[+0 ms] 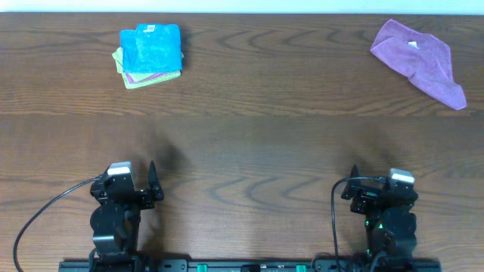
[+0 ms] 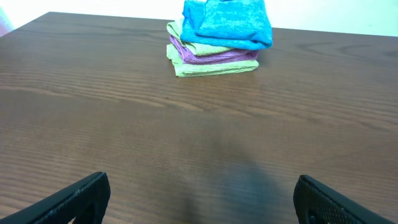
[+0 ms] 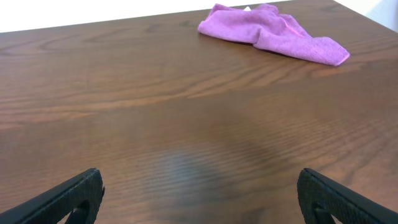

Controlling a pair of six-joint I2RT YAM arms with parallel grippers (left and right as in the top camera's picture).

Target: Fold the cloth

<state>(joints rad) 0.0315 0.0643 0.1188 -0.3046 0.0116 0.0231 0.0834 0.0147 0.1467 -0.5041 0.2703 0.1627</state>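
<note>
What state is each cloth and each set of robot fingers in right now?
Blue cloth: folded, top of the stack.
Purple cloth in the stack: folded, in the middle.
Lime-green cloth: folded, at the bottom.
Loose purple cloth: crumpled, lying alone.
Left fingers: open, empty.
Right fingers: open, empty.

Dark brown bench (image 1: 249, 128) with wavy wood grain, pale strip of wall (image 1: 242, 6) along its far edge. At the far right corner, a loose purple cloth (image 1: 420, 59) — crumpled, lying on the wood, one corner trailing toward the right edge, a small white tag (image 1: 413, 44) near its top. Well apart, at the far left, a lime-green folded cloth (image 2: 214, 69) resting on the bench, with a folded purple layer (image 2: 211, 57) tucked between its green folds — edges slightly offset, green peeking out at the left side.
</note>
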